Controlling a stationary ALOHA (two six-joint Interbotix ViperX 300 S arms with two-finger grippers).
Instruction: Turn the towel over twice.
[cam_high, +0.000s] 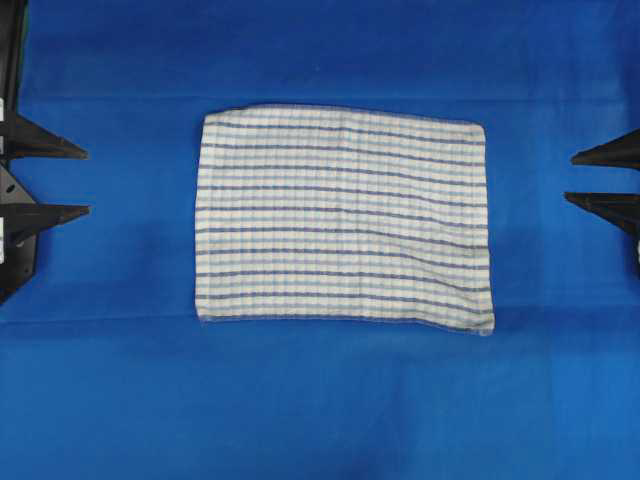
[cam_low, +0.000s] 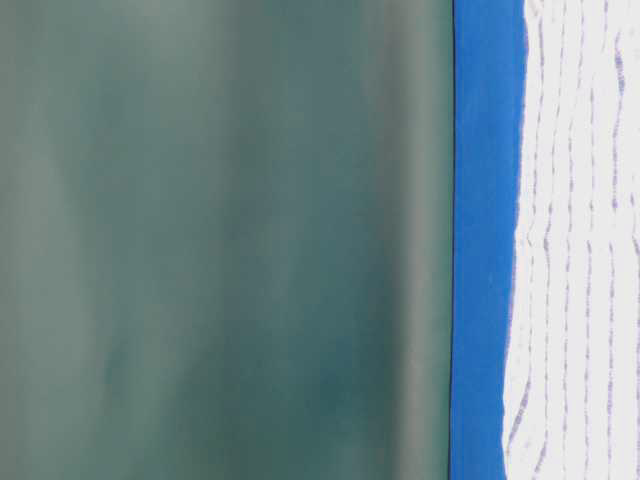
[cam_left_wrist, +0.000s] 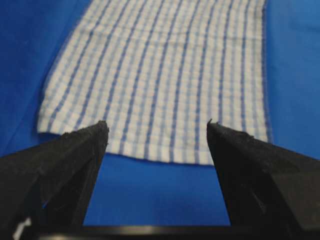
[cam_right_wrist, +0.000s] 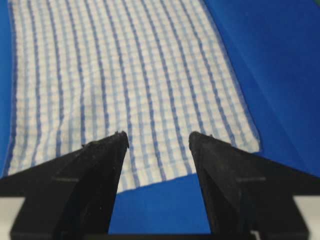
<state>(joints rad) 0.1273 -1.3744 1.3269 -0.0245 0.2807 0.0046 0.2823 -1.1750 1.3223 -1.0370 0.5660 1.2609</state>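
Observation:
The towel (cam_high: 343, 216), white with thin dark-blue and light-blue stripes, lies spread flat on the blue table covering (cam_high: 320, 400) at the middle of the overhead view. My left gripper (cam_high: 87, 181) stands open at the left edge, well clear of the towel's left hem. At the right edge my right gripper (cam_high: 570, 177) is open too, apart from the right hem. In the left wrist view the towel (cam_left_wrist: 160, 75) lies beyond the open left gripper (cam_left_wrist: 157, 130), nothing between its fingers. In the right wrist view the towel (cam_right_wrist: 120, 80) lies past the empty right gripper (cam_right_wrist: 158, 140).
The blue covering spreads on all sides of the towel. In the table-level view the towel (cam_low: 580, 240) lies on the blue strip (cam_low: 485, 240) before a dark green backdrop (cam_low: 220, 240).

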